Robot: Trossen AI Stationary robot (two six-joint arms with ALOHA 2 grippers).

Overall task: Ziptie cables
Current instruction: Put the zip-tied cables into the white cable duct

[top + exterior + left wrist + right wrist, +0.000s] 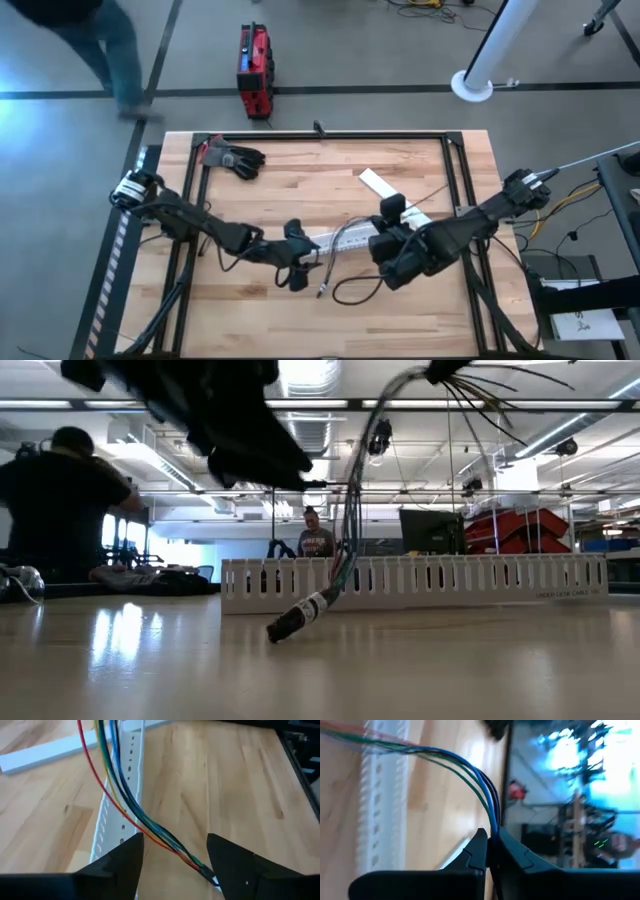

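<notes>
A black glove (238, 160) is seen at the table's (300, 190) 10 o'clock. Nearer the centre, at about 7 o'clock, the left gripper (297, 262) is held with fingers (121, 861) spread apart and nothing gripped; the cables (131, 805) run between them, down to a connector (292, 618) resting on the wood. A white channel (345, 238) lies across the middle. At 4 o'clock from the centre, the right gripper (491, 851) is clenched on the cables, which rise from the tabletop to it. 2 persons (55, 510) are seen beyond the table.
</notes>
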